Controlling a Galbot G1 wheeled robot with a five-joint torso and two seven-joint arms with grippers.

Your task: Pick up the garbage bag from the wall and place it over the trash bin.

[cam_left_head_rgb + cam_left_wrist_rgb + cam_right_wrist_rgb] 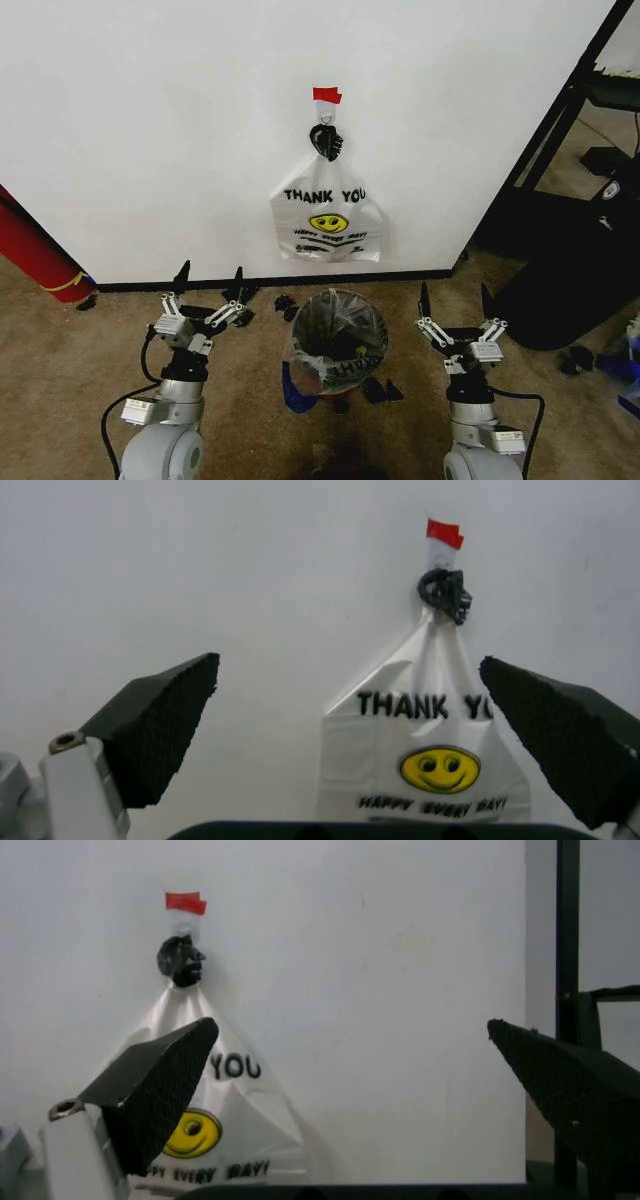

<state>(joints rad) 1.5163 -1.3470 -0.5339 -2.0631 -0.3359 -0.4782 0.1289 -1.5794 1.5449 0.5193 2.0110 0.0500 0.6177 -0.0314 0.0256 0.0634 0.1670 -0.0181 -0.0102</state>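
The trash bin (pixel 336 372) stands on the carpet between my two arms, small, round and dark inside. A thin translucent garbage bag (pixel 312 322) with a blue patch low on its left lies draped over the bin's rim. On the white wall (pixel 150 120) an opaque white "THANK YOU" smiley bag (pixel 326 222) (pixel 420 757) (pixel 215 1132) hangs from a dark hook (pixel 326 140) under a red tape strip (pixel 326 95). My left gripper (pixel 210 283) (pixel 350 705) is open left of the bin. My right gripper (pixel 454 297) (pixel 355 1065) is open right of it. Both point at the wall and hold nothing.
A black baseboard (pixel 410 274) runs along the wall's foot. A red roll (pixel 35 250) leans at the far left. A large black bag-like bulk (pixel 570 290) and a black frame (pixel 560 130) stand at the right. Small black scraps (pixel 380 390) lie on the carpet around the bin.
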